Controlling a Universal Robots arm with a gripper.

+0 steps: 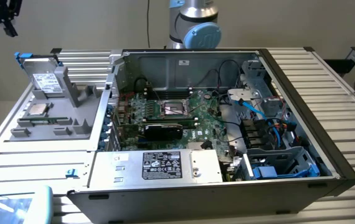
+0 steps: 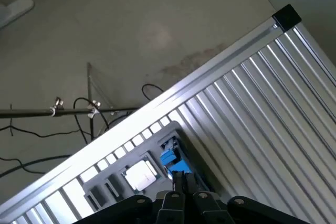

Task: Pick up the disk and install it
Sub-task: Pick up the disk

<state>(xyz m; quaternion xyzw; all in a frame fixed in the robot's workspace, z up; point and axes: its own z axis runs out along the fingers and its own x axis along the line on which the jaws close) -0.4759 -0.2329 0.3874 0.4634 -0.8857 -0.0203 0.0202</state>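
Your gripper (image 2: 181, 178) hangs over the ribbed table (image 2: 262, 103), jaws pressed together, holding nothing.
At its twelve o'clock sits the disk (image 2: 169, 158) on the grey fixture (image 2: 105, 190); cables (image 2: 77, 114) trail across the floor (image 2: 131, 24) beyond, around ten o'clock.

Exterior overlooks table (image 1: 336, 88); high wrist view shares holder (image 1: 81, 125).

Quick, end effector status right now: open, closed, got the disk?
End effector: closed, holding nothing; the disk stands apart from it in the grey holder.
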